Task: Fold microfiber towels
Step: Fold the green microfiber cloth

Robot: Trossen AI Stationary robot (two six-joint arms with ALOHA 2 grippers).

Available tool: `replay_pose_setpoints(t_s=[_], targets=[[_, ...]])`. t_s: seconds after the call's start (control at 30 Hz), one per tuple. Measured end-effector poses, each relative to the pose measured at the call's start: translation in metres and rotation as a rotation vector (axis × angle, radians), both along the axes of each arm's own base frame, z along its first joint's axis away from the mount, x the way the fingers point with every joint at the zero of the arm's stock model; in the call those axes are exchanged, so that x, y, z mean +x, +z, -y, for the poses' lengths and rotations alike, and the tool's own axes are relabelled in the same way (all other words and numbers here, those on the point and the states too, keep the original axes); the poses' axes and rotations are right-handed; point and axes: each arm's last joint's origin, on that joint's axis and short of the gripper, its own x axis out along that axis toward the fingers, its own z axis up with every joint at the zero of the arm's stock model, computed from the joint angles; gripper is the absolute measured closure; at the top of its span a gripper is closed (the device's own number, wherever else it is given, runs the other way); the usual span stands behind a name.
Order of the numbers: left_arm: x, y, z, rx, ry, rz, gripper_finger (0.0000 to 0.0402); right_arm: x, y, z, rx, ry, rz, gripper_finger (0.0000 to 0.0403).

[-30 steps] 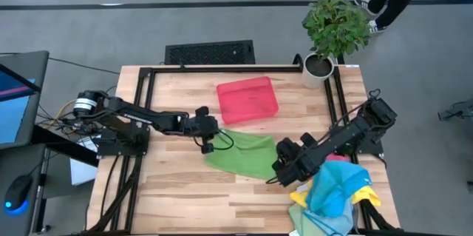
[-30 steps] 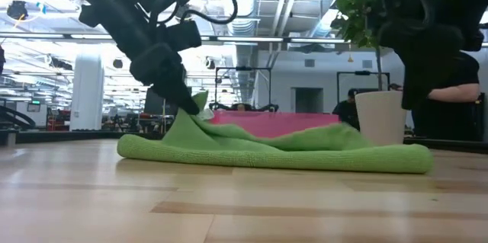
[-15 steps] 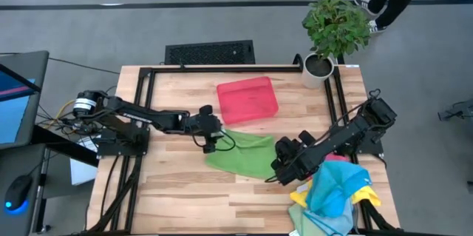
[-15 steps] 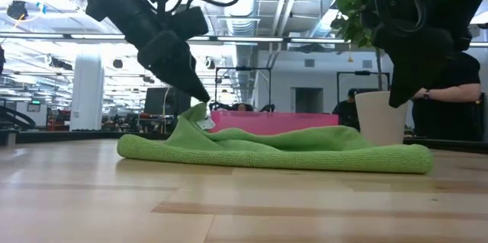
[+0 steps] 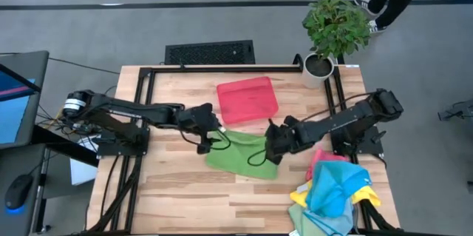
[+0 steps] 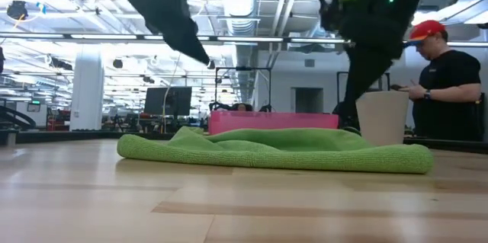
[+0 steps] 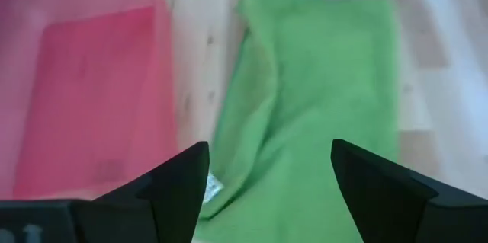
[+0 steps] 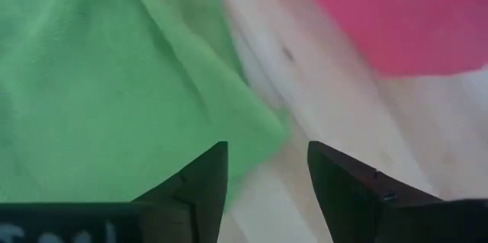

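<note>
- Left gripper (image 5: pixel 208 134) hangs over the left end of the green towel (image 5: pixel 244 154), fingers spread wide in its wrist view and nothing between them; the cloth lies below, not gripped
- Right gripper (image 5: pixel 272 144) sits over the towel's right end, fingers parted too, and empty; green cloth and bare wood show between them in its own view
- Green towel lies flat-ish in the middle of the table (image 5: pixel 177 191), doubled over with a ridge running along it in the low view; looks like one fold is in, and I'd judge at least one more is needed
- Off to the right near corner, a heap of towels (image 5: pixel 332 195) in blue, yellow, pink and pale green waits unfolded, so most of the job is left
- Red tray (image 5: pixel 247 99) sits just beyond the green towel, its near edge close to the cloth; a fold swung that way could brush it
- Potted plant (image 5: pixel 332 32) stands at the far right corner, well apart
- Beyond the table a person (image 6: pixel 441 83) stands, clear of the arms
</note>
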Motion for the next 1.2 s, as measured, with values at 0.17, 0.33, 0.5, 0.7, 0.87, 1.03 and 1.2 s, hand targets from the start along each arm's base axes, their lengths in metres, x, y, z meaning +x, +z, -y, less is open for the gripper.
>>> replay_pose_setpoints(t_s=[0.17, 0.33, 0.5, 0.7, 0.87, 1.03, 1.2], targets=[[-0.002, -0.008, 0.013, -0.031, -0.055, -0.01, 0.0132, -0.013, -0.019, 0.021, 0.118, -0.014, 0.03, 0.0197], [0.0, -0.034, 0.019, -0.05, -0.038, -0.01, 0.0132, -0.018, -0.023, 0.029, 0.152, -0.04, 0.093, 0.0195], [-0.001, -0.06, 0.02, -0.084, -0.017, -0.027, 0.0132, -0.02, -0.041, 0.034, 0.199, -0.041, 0.109, 0.0195], [0.001, -0.066, 0.02, -0.091, 0.004, -0.038, 0.0132, -0.011, -0.044, 0.037, 0.193, -0.025, 0.142, 0.0215], [0.001, -0.067, 0.023, -0.099, 0.002, -0.04, 0.0132, -0.012, -0.05, 0.038, 0.189, -0.026, 0.112, 0.0284], [0.001, -0.066, 0.025, -0.101, 0.001, -0.031, 0.0132, -0.01, -0.05, 0.038, 0.188, -0.03, 0.117, 0.0377], [0.001, -0.066, 0.026, -0.123, 0.02, -0.032, 0.0132, -0.008, -0.038, 0.036, 0.193, -0.027, 0.164, 0.0377]])
